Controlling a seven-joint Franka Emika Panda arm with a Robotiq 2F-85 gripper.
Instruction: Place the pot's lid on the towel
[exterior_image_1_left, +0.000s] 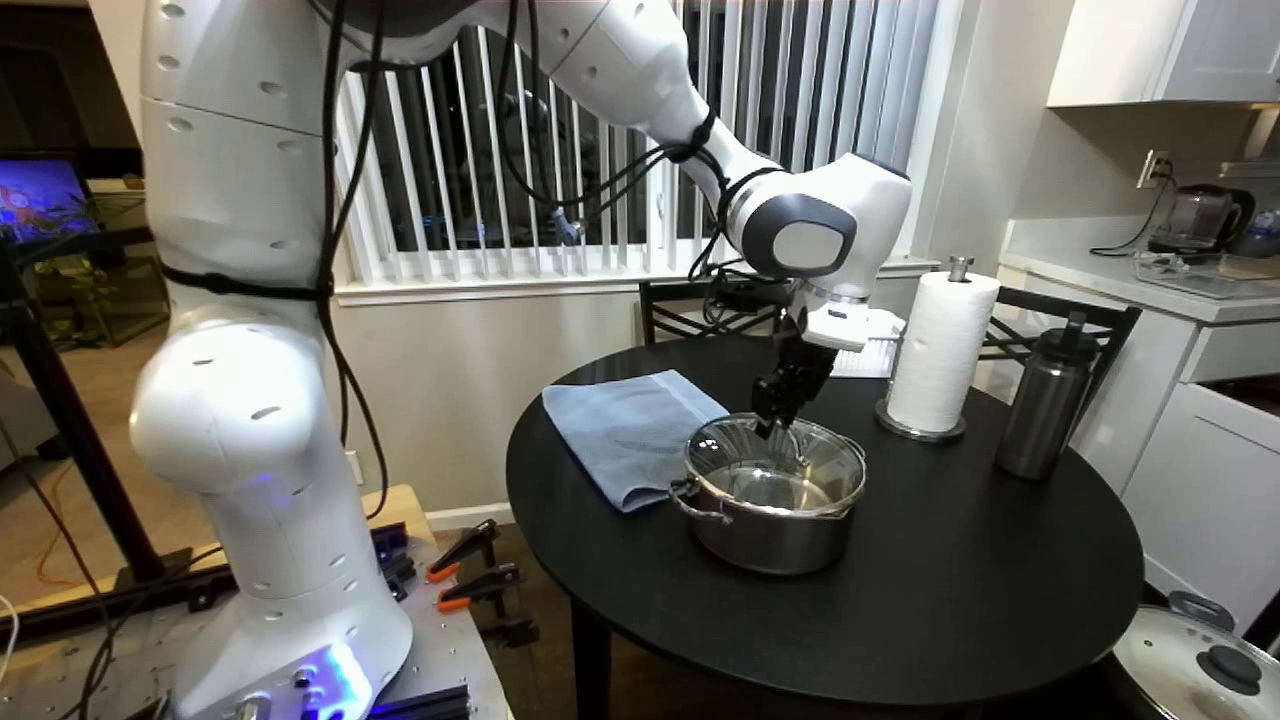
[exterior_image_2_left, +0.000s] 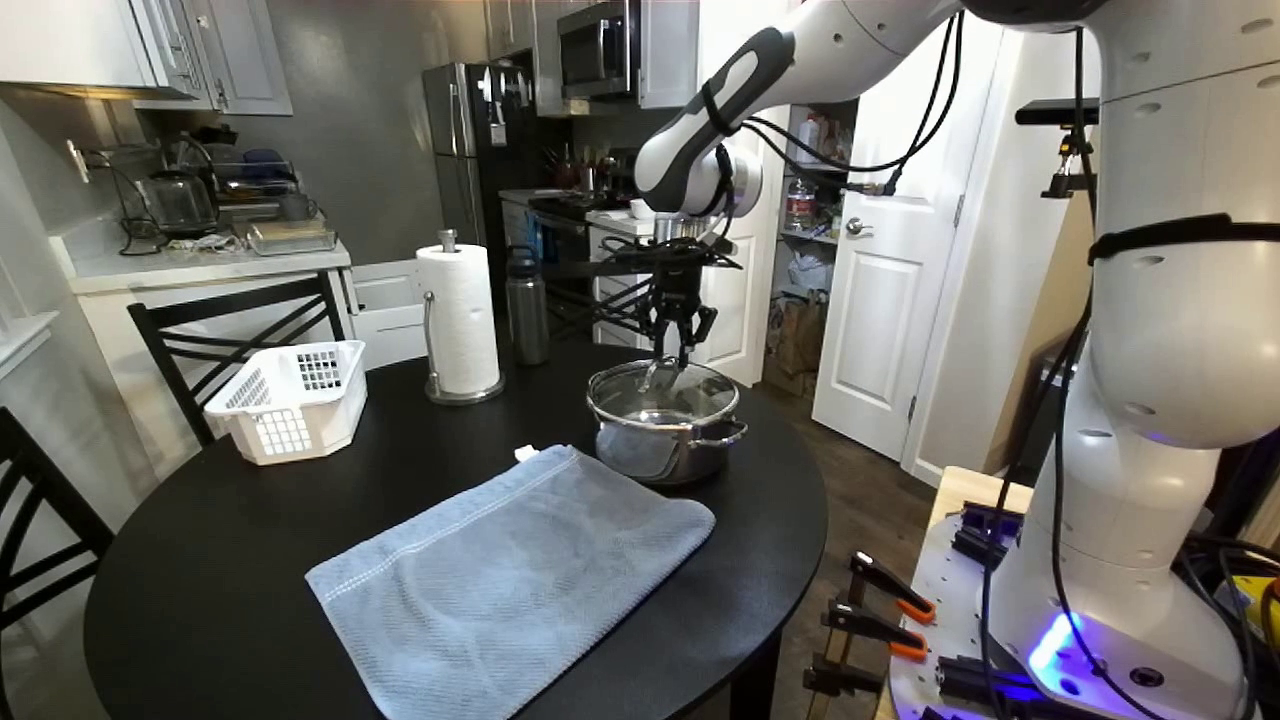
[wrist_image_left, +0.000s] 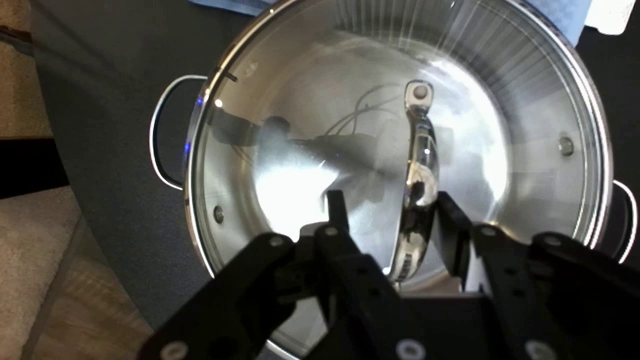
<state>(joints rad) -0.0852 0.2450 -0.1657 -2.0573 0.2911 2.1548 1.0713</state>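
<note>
While it covers the pot (exterior_image_1_left: 770, 545), the lid (wrist_image_left: 372, 155): clear glass, steel rim, arched handle (wrist_image_left: 420, 175).
Pot: shiny steel floor showing through the glass.
Basket (exterior_image_2_left: 325, 415): white, far left in an exterior view.
Gripper (wrist_image_left: 390, 197): jaws parted, handle between.

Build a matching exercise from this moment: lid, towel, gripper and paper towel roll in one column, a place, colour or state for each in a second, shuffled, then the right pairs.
Things:
1. lid
2. towel
3. gripper
4. paper towel roll

Places, colours, states:
A. white, standing upright
B. open, around the lid's handle
C. on the pot
D. blue-grey, lying flat on the table

Right pairs: 1-C, 2-D, 3-B, 4-A
</note>
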